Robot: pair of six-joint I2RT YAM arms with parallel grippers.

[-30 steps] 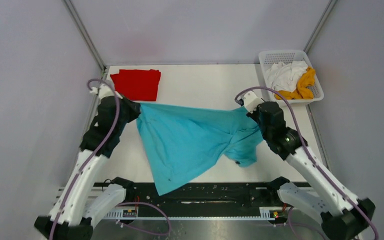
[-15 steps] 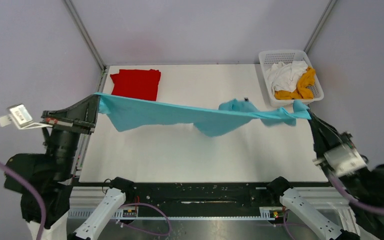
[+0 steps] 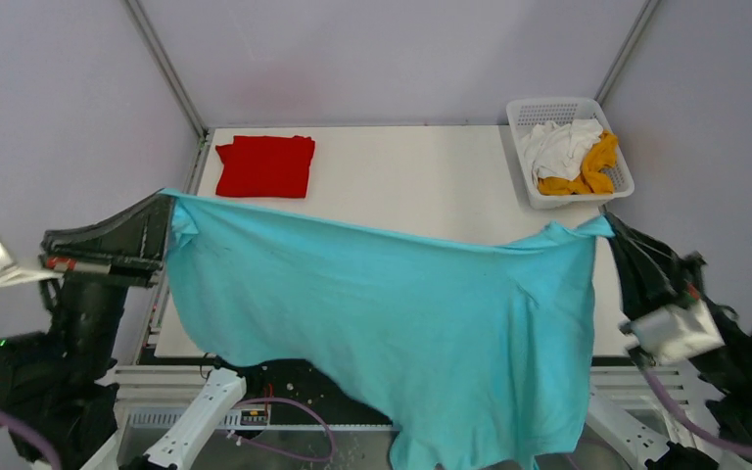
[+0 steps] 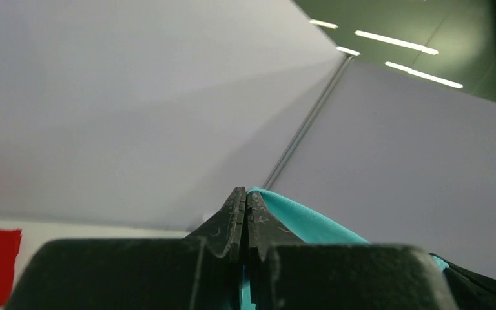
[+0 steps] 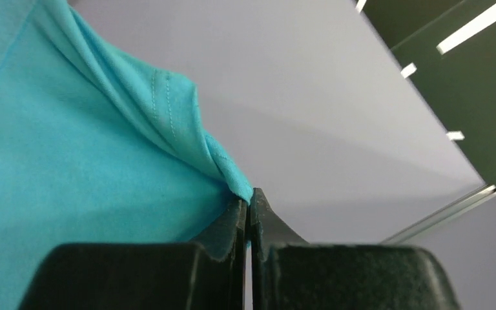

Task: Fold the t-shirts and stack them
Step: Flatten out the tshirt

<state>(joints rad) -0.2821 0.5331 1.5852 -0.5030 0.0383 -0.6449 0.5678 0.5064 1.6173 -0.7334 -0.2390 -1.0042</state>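
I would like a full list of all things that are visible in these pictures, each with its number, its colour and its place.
turquoise t-shirt: one, turquoise-blue, held spread in the air between the two grippers, hanging down in front of the table's near edge
red t-shirt: one, bright red, folded, on the far left part of the table
white t-shirt: one, white, crumpled in the basket
yellow t-shirt: one, mustard-yellow, crumpled in the basket beside the white one
basket: one, white lattice, far right corner of the table
table: one, white, between grey walls
left gripper: one, black, shut on the shirt's upper left corner
right gripper: one, black, shut on its upper right corner
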